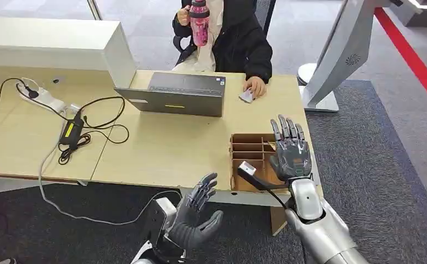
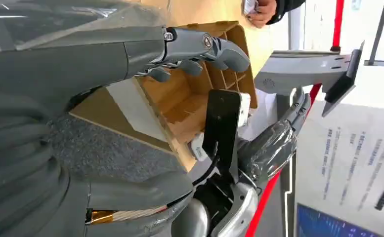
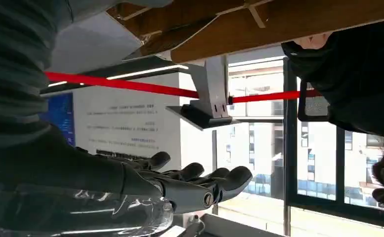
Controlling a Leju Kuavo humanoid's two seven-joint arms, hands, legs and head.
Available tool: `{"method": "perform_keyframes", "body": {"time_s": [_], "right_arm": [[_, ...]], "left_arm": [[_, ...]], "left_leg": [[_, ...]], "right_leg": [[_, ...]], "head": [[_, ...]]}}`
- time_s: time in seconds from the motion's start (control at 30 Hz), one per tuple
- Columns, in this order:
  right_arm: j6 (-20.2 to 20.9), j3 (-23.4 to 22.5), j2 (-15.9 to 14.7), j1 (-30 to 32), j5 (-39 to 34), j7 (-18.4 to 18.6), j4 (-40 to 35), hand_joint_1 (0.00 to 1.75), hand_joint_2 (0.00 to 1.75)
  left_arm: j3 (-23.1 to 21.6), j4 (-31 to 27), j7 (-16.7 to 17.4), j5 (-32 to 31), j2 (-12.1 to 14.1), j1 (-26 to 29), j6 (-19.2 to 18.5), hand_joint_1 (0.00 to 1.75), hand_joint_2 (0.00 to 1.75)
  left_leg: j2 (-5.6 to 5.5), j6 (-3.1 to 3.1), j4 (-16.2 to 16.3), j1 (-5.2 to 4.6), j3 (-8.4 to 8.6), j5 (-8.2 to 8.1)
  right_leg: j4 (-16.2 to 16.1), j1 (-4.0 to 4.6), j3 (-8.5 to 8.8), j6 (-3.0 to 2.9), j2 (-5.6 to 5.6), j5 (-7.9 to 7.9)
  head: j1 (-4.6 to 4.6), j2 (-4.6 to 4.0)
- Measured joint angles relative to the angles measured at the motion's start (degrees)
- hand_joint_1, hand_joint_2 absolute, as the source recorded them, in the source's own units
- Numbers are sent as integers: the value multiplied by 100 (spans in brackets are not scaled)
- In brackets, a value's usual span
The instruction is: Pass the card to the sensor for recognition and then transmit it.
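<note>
Matt wooden table (image 1: 161, 148), brown cardboard box (image 1: 243, 147)

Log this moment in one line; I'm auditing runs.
right hand: open above cardboard organizer | left hand: open, off table | card: in person's hand

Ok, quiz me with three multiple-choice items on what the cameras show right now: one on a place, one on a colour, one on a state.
1. Where is the silver arm's right hand?
A. Over the grey laptop
B. Over the brown divided cardboard box
C. Over the white power strip

2. What colour is the plastic drinking bottle held by the seated person in the black jacket?
A. Pink
B. Blue
C. Green

3. What is the state of the left hand?
A. Holding a card
B. Pressed flat on the table
C. Open, holding nothing

Answers: 1 B, the head view shows its spread fingers above the box's right side. 2 A, the bottle is plainly pink. 3 C, its fingers are apart and empty, short of the table's near edge.
</note>
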Motion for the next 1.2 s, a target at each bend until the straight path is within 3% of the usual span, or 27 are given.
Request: {"method": "perform_keyframes", "body": {"time_s": [0.83,0.87,0.9,0.93,0.97,1.2], "right_arm": [[-186,96,81,-205,-252,0,824,0,175],[-190,103,83,-213,-263,0,842,26,175],[-190,111,83,-219,-280,0,855,82,175],[-190,116,85,-227,-293,-2,868,161,175],[-190,120,94,-235,-306,-2,881,175,175],[-175,140,125,-276,-440,-61,899,175,175]], "left_arm": [[0,-28,35,-118,33,91,-68,0,175],[0,-42,42,-125,37,91,-68,0,175],[0,-48,48,-127,37,92,-65,0,175],[0,-50,48,-131,39,92,-63,0,175],[0,-52,55,-131,42,93,-61,0,175],[0,-98,66,-151,61,108,-28,0,175]], "left_leg": [[0,0,0,0,0,0],[0,0,0,0,0,0],[0,0,0,0,0,0],[0,0,0,0,0,0],[0,0,0,0,0,0],[0,0,0,0,0,0]], "right_leg": [[0,0,0,0,0,0],[0,0,0,0,0,0],[0,0,0,0,0,0],[0,0,0,0,0,0],[1,0,0,0,0,0],[0,0,0,0,0,0]], "head": [[0,0],[0,0],[0,2],[0,0],[0,0],[0,0]]}}
